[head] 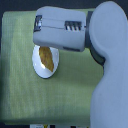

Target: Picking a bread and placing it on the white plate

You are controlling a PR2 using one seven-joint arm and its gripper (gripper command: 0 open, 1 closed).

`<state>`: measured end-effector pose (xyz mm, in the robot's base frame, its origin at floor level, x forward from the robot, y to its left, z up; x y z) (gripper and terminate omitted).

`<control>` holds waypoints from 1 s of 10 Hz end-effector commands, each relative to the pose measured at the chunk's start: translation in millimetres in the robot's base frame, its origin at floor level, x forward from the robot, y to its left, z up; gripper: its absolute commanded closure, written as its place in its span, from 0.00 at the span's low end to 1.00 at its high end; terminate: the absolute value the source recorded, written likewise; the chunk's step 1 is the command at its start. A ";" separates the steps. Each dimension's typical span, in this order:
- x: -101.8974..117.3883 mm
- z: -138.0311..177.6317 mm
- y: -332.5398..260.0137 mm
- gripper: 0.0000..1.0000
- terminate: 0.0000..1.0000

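The bread [47, 58], a narrow golden-brown loaf, lies lengthwise on the white plate [39, 66] left of centre in the exterior view. The plate rests on a green cloth [20, 75]. The big grey-white arm and gripper housing [62, 30] hang over the plate's top edge and hide the upper end of the bread. The fingertips are hidden under the housing, so whether the gripper is open or shut on anything does not show.
The arm's thick grey forearm [110, 75] fills the exterior view's right side from top to bottom. The green cloth covers the table, and its near edge runs along the bottom of the view [45, 123].
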<state>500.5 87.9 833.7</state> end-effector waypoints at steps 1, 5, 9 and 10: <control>-5.1 -23.1 28.4 1.00 0.00; -4.5 -28.6 27.3 1.00 0.00; -5.0 -28.4 20.0 0.00 0.00; -3.1 -27.7 16.5 0.00 0.00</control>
<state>495.7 115.6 809.7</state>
